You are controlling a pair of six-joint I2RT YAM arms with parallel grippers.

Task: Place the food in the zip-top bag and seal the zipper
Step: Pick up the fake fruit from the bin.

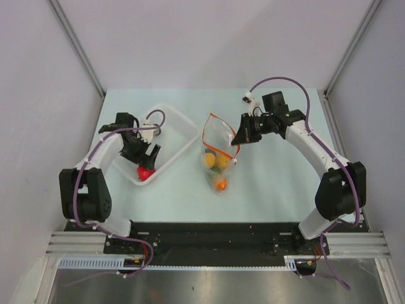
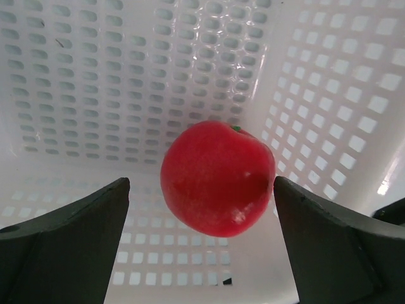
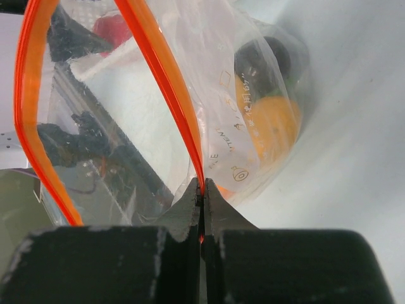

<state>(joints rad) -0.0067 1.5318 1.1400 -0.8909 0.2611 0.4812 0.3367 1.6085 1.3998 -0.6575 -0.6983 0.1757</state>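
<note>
Left fingers (image 2: 76,247), apart, flank the red fruit (image 2: 215,178); an off-centre squeeze could pop it loose. Right fingers (image 3: 183,221) clamp the zipper (image 3: 164,95); a slip would collapse the bag (image 3: 240,126).

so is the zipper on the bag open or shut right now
Open. The zipper's two red-orange strips bow wide apart around the zip-top bag's mouth, and the right claw pinches one strip.

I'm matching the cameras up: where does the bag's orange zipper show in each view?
Top: zipper mid-picture, its right side pinched by the right claw.
Left wrist: not in it.
Right wrist: a loop from top left down into the shut claw.
Landmark: that claw, shared by top and right wrist.
</note>
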